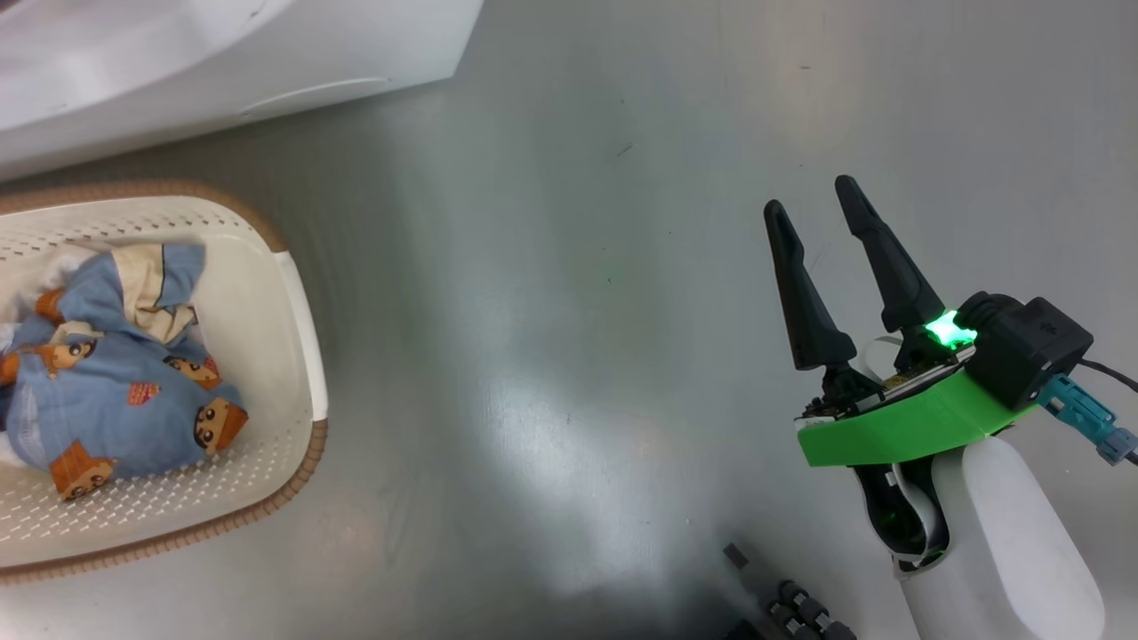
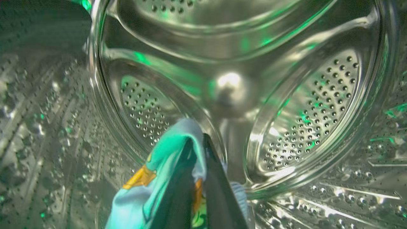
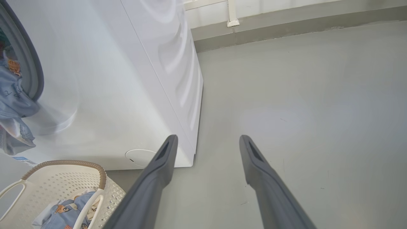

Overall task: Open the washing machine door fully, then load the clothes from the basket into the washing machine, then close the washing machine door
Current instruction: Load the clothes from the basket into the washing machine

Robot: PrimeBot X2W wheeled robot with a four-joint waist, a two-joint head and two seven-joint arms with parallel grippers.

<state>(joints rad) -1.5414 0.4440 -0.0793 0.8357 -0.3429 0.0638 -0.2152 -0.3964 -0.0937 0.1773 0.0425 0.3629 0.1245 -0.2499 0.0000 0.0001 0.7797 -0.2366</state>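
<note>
Well inside the perforated steel drum (image 2: 318, 105), the left gripper (image 2: 198, 141) clamped a light blue printed garment (image 2: 165, 149); the right gripper (image 1: 811, 197) gaped empty.

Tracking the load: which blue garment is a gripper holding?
The garment pinched in the shut left gripper, inside the steel drum. The other clothes lie loose in the basket, with no gripper on them.

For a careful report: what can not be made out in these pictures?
- Head view: basket and clothes cut off by the left edge.
- Left wrist view: garment partly hidden by the left gripper, cut by the bottom edge.
- Right wrist view: washer opening cut off at the left edge; hanging cloth partly out of frame.
</note>
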